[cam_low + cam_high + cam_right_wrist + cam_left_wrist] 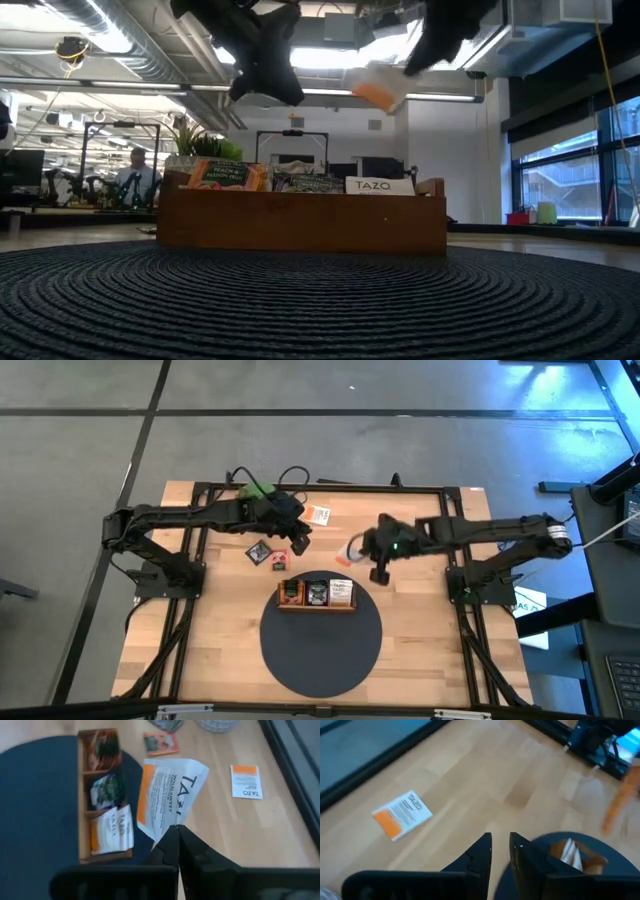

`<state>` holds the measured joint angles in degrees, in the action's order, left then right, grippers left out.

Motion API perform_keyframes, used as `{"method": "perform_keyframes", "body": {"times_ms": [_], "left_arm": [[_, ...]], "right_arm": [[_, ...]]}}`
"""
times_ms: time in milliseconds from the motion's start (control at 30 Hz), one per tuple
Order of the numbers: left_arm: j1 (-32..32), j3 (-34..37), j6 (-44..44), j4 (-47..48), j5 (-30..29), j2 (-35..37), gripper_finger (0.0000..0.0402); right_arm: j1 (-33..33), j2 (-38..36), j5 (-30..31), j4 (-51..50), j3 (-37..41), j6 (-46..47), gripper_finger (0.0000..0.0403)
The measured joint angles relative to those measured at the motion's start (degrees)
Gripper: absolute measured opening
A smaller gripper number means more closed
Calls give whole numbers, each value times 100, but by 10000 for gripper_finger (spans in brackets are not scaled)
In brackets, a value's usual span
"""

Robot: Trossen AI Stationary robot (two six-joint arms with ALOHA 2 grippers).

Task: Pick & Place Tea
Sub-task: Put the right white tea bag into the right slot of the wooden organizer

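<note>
The right hand is clamped on a white-orange tea packet, holding it above the surface just right of the wooden tray. The left hand hovers with fingers slightly apart, empty.

The robot has 2 black arms made of long thin parts. Each gripper has 2 pointy black fingers. One arm shows a small green light.
</note>
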<state>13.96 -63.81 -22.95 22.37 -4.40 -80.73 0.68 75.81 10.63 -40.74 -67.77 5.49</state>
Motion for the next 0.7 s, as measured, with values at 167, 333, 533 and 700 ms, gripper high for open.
{"method": "perform_keyframes", "body": {"times_ms": [167,333,533,700], "left_arm": [[-335,0,-150,274,2,0,63],[-693,0,-156,504,-35,0,66],[-1094,0,-188,654,-43,0,66],[-1352,0,-202,649,-142,0,64]], "right_arm": [[726,573,535,-580,-509,154,0],[1116,1313,524,-931,-895,511,0],[1491,2226,472,-1387,-1392,716,0],[1644,2758,1006,-1684,-1658,695,0]]}}
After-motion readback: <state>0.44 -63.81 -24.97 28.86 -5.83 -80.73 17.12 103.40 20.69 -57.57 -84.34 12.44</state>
